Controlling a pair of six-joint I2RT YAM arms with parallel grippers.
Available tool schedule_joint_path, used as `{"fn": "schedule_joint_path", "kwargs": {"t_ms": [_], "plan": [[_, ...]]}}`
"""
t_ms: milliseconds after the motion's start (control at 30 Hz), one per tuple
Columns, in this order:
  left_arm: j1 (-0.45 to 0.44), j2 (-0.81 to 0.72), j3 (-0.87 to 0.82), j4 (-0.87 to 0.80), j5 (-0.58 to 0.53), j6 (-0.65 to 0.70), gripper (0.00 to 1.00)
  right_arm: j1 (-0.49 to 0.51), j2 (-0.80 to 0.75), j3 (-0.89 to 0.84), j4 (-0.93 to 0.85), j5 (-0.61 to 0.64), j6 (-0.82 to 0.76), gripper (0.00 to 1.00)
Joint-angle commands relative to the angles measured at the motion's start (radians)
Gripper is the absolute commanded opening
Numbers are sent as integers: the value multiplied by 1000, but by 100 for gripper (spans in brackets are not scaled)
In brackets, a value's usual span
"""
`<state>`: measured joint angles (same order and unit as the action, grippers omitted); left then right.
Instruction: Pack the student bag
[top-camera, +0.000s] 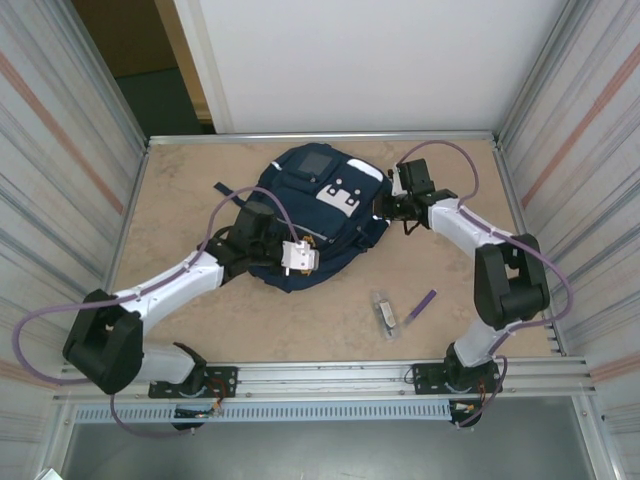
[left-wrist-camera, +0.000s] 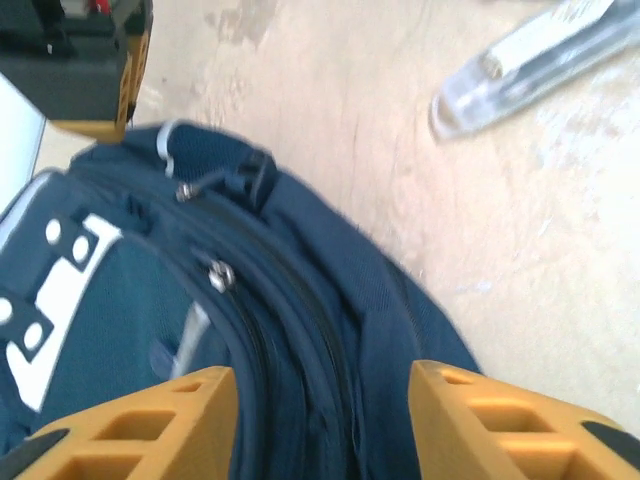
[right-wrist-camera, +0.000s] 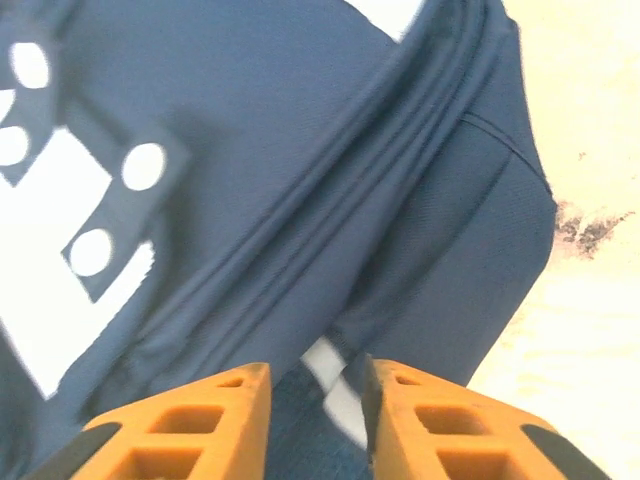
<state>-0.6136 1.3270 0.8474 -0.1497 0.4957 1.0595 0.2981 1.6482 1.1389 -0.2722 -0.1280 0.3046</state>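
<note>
At the near edge of the student bag (top-camera: 315, 205), you are holding your left gripper (left-wrist-camera: 322, 420) with its fingers spread wide on either side of the zipped rim, and the bag itself is lying flat at the middle of the table (top-camera: 180, 200). At the bag's right side, your right gripper (right-wrist-camera: 316, 400) is showing only a narrow gap, with a white strip of the bag sitting in it; I cannot tell whether it is pinching. Nearer you than the bag and to its right, a clear case (top-camera: 385, 312) and a purple pen (top-camera: 421, 304) are lying apart from it.
</note>
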Motion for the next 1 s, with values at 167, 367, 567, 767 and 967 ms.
{"fn": "schedule_joint_path", "kwargs": {"t_ms": [167,367,567,767,967], "plan": [[-43,151,356,-130,-273,-584,64,12,-252,-118,-92,123,39,41],[-160,430,741,-483,-433,-947,67,4,-345,-149,-121,297,77,45],[-234,687,986,-745,-786,-1103,67,-29,-408,-172,-128,267,145,53],[-239,745,1008,-760,-795,-1325,67,-39,-437,-221,-71,95,179,54],[-241,815,1061,-809,-867,-1368,40,-39,-441,-249,-45,-3,163,53]]}}
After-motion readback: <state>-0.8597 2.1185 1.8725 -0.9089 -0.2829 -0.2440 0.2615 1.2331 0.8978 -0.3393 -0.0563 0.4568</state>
